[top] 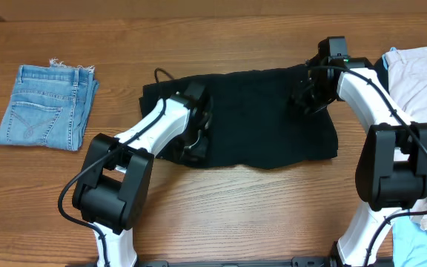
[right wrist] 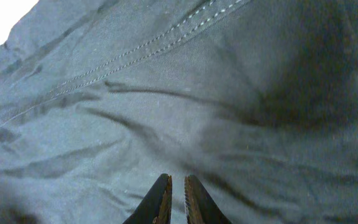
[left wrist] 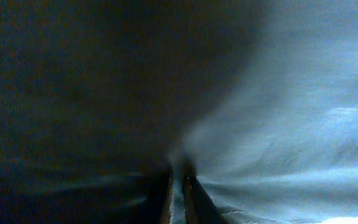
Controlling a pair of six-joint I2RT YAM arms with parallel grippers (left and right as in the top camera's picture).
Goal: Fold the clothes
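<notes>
The black shorts [top: 258, 119] lie spread flat across the middle of the table. My left gripper [top: 195, 137] is down on their left part. In the left wrist view its jaws [left wrist: 178, 186] are nearly closed with a strip of the dark fabric [left wrist: 291, 124] pinched between them. My right gripper [top: 302, 96] is on the upper right part of the shorts. In the right wrist view its jaws [right wrist: 178, 180] are closed to a thin gap on the fabric [right wrist: 166, 93], and creases run toward the tips. A stitched seam crosses the top of that view.
Folded light-blue denim shorts [top: 47, 107] lie at the far left. A beige garment [top: 421, 81] lies at the right edge, and a light-blue cloth [top: 421, 245] at the bottom right corner. A thin black cord [top: 161, 74] curls by the shorts' upper left corner.
</notes>
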